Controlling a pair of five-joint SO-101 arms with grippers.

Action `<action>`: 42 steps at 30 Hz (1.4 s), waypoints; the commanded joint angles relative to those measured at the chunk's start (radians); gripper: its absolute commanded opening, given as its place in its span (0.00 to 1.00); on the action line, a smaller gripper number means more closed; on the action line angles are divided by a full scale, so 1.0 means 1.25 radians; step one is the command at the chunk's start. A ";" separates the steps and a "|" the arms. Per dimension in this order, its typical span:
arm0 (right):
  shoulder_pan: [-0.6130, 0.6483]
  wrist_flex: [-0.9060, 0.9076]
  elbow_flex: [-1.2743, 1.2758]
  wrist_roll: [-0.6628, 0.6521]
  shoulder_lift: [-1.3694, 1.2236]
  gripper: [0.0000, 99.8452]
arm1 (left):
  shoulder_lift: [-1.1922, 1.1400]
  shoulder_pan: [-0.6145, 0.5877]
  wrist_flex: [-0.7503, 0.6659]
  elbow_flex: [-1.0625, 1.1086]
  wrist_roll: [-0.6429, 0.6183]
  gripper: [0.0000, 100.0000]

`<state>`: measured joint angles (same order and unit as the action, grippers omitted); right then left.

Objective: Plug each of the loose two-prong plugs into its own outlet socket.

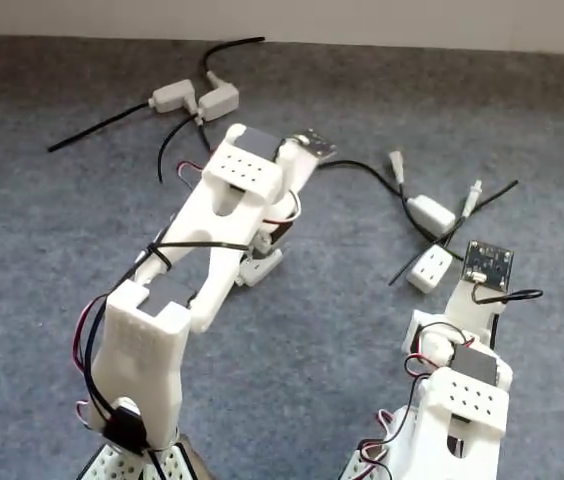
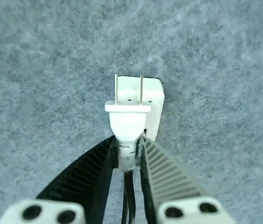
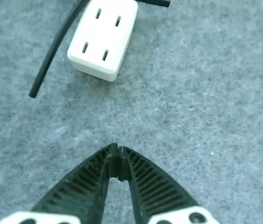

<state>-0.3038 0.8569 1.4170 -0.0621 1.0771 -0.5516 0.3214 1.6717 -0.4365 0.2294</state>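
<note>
- Fingers of the left arm (image 2: 157, 165) grip a white plug (image 2: 128, 116) by its neck, prongs held over a white socket block (image 2: 155, 100) on the worktop (image 2: 224, 56).
- Fingers of the right arm (image 3: 143, 179) closed, empty, near a four-slot socket block (image 3: 104, 37).

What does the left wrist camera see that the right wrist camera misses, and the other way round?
Left wrist view: the left gripper clamps a white two-prong plug by its neck, a white outlet block right beyond it. Right wrist view: the right gripper is shut on nothing, with a two-socket outlet and a black cable ahead. Both: grey carpet.
</note>
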 commanded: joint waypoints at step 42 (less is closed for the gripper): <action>-0.007 -0.014 -0.006 0.010 0.007 0.01 | 0.387 0.213 -0.323 0.746 0.063 0.13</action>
<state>-0.3038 0.8569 1.4170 -0.0560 1.0771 -0.0852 0.5762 1.2743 0.4994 0.3046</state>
